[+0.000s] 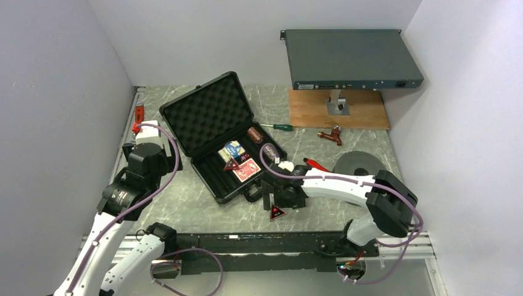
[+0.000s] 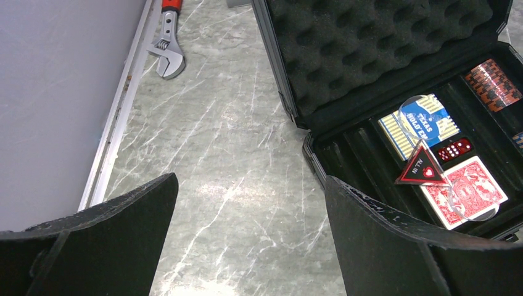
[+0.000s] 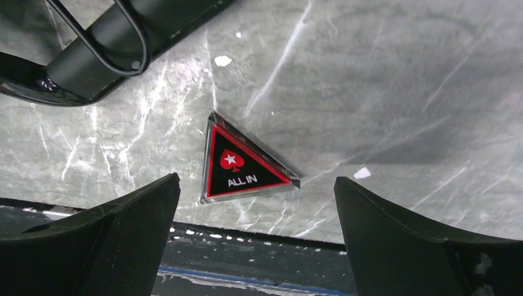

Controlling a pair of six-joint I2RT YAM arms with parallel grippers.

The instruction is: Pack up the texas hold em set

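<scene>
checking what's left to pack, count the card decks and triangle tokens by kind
decks: 2, blue deck and red deck
tokens: 2, cased token and loose token
total: 4

One briefcase is lying open. Two decks are showing, the blue deck and red deck, and two triangular tokens, the inside token and table token.

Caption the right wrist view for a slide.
Open right gripper hovers over the triangular ALL IN token lying on the marbled table.
</scene>
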